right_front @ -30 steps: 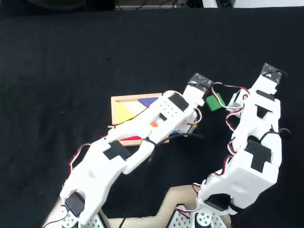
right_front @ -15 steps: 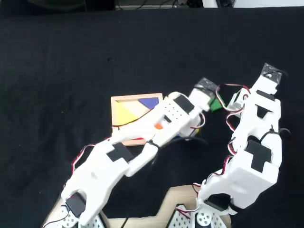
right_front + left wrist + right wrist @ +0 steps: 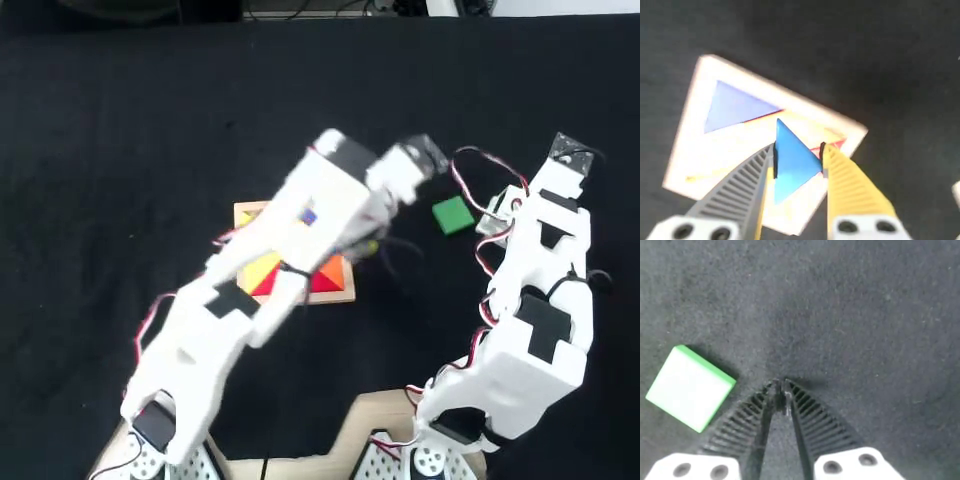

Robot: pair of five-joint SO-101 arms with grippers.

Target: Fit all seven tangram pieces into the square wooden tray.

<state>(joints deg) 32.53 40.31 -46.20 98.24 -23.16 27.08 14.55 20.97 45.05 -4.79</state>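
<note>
My left gripper (image 3: 797,148) is shut on a blue triangle (image 3: 792,162) and hangs above the square wooden tray (image 3: 777,88). A purple triangle (image 3: 735,107) lies in the tray, with yellow and red pieces beside it. From above, the left arm (image 3: 300,230) covers most of the tray (image 3: 244,211); a red piece (image 3: 328,278) and a yellow piece (image 3: 262,272) show under it. A green square (image 3: 453,214) lies on the black cloth to the right of the tray. My right gripper (image 3: 780,390) is shut and empty, down at the cloth beside the green square (image 3: 690,387).
The right arm (image 3: 540,260) stands along the right side of the table, close to the green square. Black cloth stretches open at the back and to the left of the tray. A wooden base edge (image 3: 370,410) lies at the front.
The left arm has risen and swung a little left, uncovering the rest of the green square. The right arm has kept still.
</note>
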